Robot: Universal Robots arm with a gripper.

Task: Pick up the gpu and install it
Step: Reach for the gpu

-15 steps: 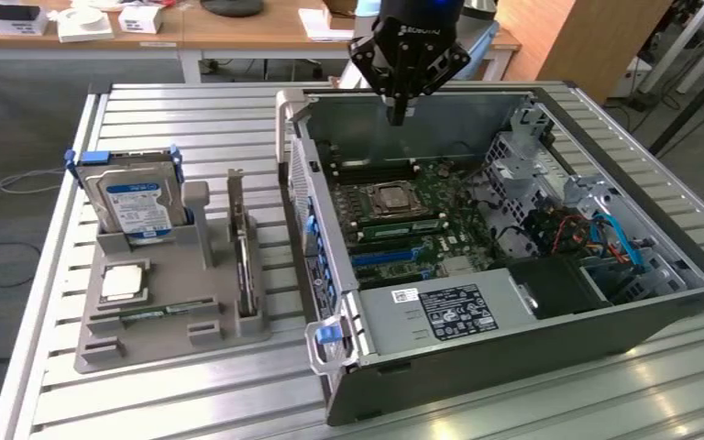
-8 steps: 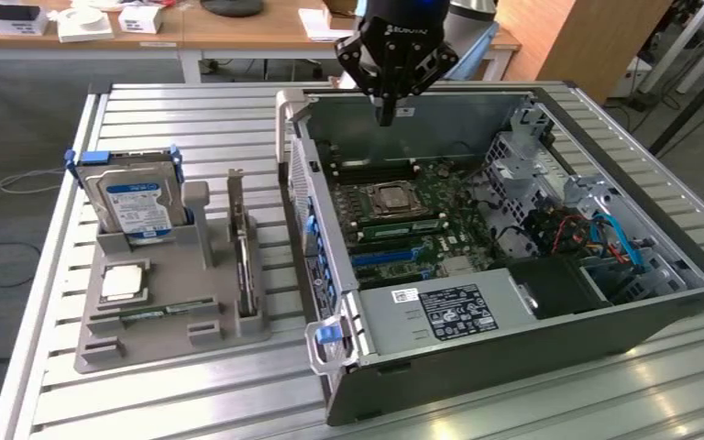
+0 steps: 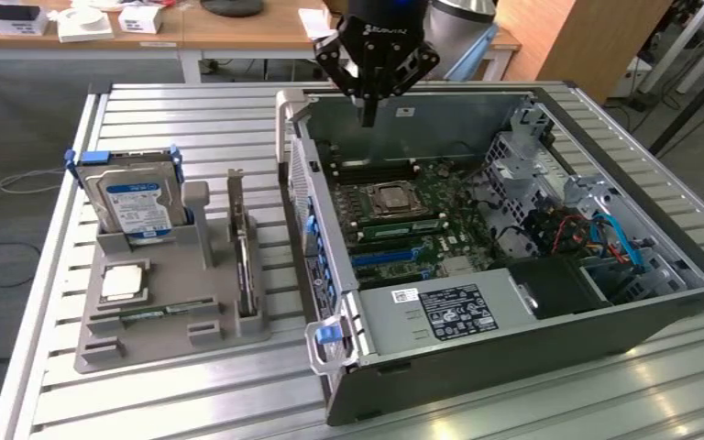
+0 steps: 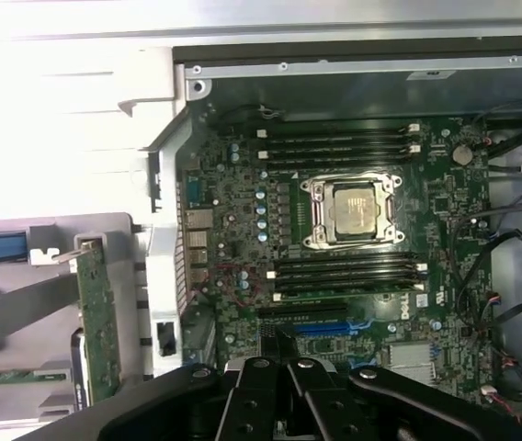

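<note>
Gripper (image 3: pixel 368 117) is hanging over the far end of the open case (image 3: pixel 487 367), jaws pinched together, nothing in them. In the wrist view I'm looking straight down past the gripper (image 4: pixel 284 354) at the motherboard (image 4: pixel 233 220) and its blue slot (image 4: pixel 334 326).

The gpu (image 3: pixel 245 247) is not picked up yet. It stands on edge in the grey holder (image 3: pixel 157 344), on the exterior view's left of the case, just beside the case wall, with the hard drive (image 3: pixel 138 202) on its other side. From the wrist it's the thin green edge (image 4: pixel 96 312).

Here's what worries me. With the jaws shut like this, coming down on the card would jab its top edge rather than straddle it. It's a thin card in a tight spot, so an off-centre pinch could tilt it in the holder or scrape the case wall. A tilted card would likely miss the slot or hit parts on the board.
</note>
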